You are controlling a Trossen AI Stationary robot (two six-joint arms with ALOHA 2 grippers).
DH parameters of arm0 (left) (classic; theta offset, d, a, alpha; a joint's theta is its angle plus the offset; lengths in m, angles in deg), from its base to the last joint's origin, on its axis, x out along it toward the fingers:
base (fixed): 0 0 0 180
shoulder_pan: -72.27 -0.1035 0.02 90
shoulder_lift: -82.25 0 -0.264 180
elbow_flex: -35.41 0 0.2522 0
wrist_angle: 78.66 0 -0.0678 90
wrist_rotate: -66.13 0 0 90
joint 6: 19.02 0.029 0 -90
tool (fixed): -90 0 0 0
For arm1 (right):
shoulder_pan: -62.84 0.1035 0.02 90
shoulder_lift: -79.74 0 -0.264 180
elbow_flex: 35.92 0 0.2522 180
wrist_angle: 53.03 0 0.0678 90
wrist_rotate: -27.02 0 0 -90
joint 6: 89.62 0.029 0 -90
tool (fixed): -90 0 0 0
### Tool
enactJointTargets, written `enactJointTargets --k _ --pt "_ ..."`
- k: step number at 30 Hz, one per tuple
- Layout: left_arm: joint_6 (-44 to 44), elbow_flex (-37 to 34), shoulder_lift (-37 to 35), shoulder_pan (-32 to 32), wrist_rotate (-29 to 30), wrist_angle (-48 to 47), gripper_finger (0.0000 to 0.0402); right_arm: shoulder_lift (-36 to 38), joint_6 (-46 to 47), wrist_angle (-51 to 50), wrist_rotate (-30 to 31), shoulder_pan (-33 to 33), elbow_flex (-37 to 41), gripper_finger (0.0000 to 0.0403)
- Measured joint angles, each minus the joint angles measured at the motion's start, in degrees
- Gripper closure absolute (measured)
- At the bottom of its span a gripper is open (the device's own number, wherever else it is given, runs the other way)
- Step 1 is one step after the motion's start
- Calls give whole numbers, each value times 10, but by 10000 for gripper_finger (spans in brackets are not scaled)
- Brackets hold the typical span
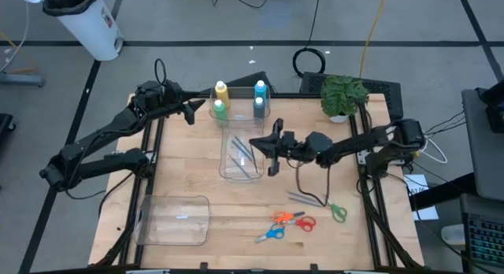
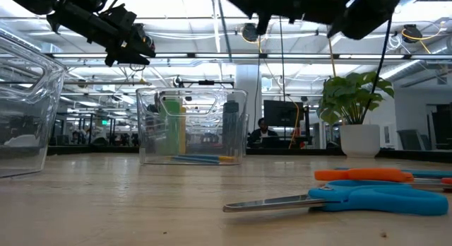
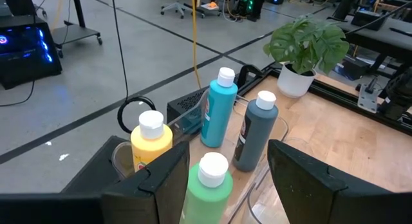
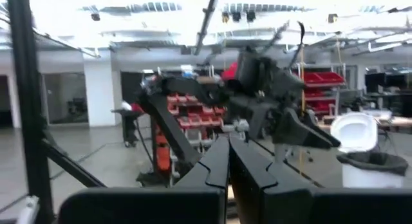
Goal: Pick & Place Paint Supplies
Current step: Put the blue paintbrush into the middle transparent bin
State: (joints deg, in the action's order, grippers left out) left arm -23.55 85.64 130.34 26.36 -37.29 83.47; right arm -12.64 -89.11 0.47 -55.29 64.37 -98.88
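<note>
Four white-capped paint bottles stand upright near the table's far edge: yellow (image 3: 151, 143), green (image 3: 209, 185), light blue (image 3: 219, 111) and grey-blue (image 3: 256, 130). My left gripper (image 1: 191, 110) hangs open just left of them. The green bottle shows between its fingers (image 3: 167, 179) but stays apart from them. On the near side of the bottles stands a clear container (image 1: 240, 152) with thin brushes (image 2: 198, 159) lying on its bottom. Above this container my right gripper (image 1: 260, 143) is shut and tipped upward, with a thin brush between its fingers (image 4: 219, 163).
A potted plant (image 1: 344, 94) stands at the far right. Orange (image 1: 293, 220), blue (image 1: 270, 234) and green (image 1: 339, 212) scissors lie near the front right, with thin grey sticks (image 1: 307, 198) beside them. A second clear bin (image 1: 173, 220) sits at the front left.
</note>
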Motion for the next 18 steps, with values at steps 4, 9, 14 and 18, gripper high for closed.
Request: enactJointTargets --k 4,9,14,18 --pt "0 0 0 0 0 0 188 -37 3 4 -1 -14 -22 403" --pt "0 0 0 0 0 0 188 -91 3 1 -2 -35 -49 403" --pt "0 0 0 0 0 0 188 -144 3 2 -3 -48 -67 403" --pt "0 0 0 0 0 0 188 -182 3 -2 -4 -54 -78 403"
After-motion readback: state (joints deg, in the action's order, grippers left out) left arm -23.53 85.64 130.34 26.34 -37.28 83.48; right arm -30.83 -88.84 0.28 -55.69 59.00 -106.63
